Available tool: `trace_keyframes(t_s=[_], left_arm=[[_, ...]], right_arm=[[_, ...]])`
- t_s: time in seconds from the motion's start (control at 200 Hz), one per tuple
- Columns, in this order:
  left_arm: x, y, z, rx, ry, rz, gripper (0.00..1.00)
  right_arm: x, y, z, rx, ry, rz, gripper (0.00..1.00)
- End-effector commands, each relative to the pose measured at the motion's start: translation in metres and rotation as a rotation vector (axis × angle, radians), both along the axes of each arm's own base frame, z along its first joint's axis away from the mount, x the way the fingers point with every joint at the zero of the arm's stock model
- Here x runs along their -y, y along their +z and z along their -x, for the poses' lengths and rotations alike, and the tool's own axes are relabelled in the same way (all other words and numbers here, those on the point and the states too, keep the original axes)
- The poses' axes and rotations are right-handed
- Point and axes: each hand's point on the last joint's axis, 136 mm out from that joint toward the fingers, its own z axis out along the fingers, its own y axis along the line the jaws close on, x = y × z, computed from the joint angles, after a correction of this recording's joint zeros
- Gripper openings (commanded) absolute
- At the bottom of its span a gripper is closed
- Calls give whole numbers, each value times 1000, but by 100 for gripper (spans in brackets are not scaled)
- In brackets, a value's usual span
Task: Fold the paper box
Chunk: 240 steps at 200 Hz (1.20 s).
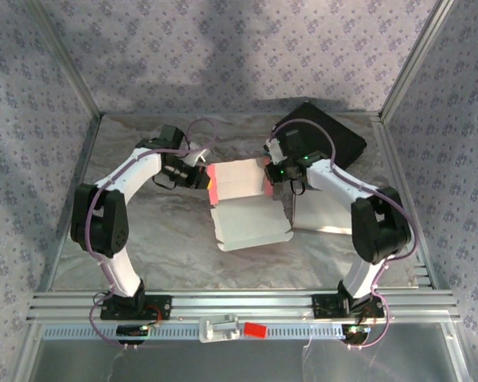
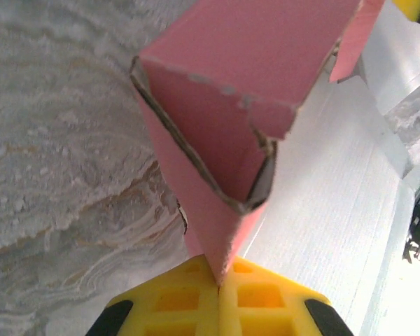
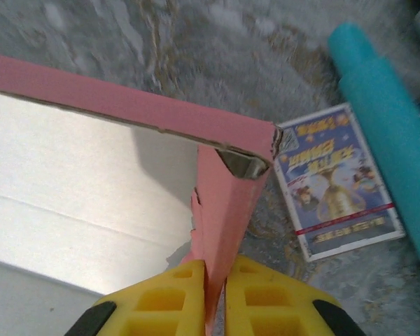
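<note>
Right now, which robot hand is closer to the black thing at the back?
The right gripper, part open around the right wall of the box. The black pad lies just behind it; the left gripper is across the box.

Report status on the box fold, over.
Left gripper shut on paper box left wall. Right gripper part open around right wall. Box half-formed, near panel lying flat. Printed card and teal tube beside, not blocking.
</note>
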Motion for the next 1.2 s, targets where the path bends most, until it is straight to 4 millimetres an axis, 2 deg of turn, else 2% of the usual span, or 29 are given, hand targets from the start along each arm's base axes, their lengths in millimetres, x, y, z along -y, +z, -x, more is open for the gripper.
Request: trace_keyframes(t_s=[0.0, 0.17, 0.335, 0.435, 0.615, 0.705, 0.72, 0.75, 0.924, 1.039, 1.194], left_arm=[[10, -6, 16, -69, -7, -11, 0], [4, -28, 33, -147, 45, -107, 0], [-2, -39, 38, -180, 86, -148, 0], [-5, -41, 37, -178, 92, -170, 0], [-9, -39, 30, -99, 103, -182, 0], [-10, -38, 26, -13, 97, -191, 0], [-10, -38, 26, 4, 93, -195, 0], [-10, -37, 28, 32, 80, -207, 0], [3, -23, 19, 325, 57, -198, 0], [7, -10, 16, 529, 74, -201, 0], [-1, -6, 14, 674, 122, -185, 0]], right_arm=[[-28, -20, 13, -89, 38, -42, 10], [-39, -43, 20, -169, 35, -16, 10], [-45, -58, 28, -222, 28, 2, 16], [-47, -56, 31, -223, 33, 5, 20], [-45, -39, 38, -166, 58, -15, 22], [-45, -26, 41, -105, 76, -50, 23], [-41, -33, 48, -117, 80, -46, 23], [-40, -31, 51, -99, 88, -59, 24], [-38, -13, 66, 41, 148, -141, 28], [-31, -17, 79, 101, 163, -174, 33], [-17, -23, 87, 183, 127, -162, 37]])
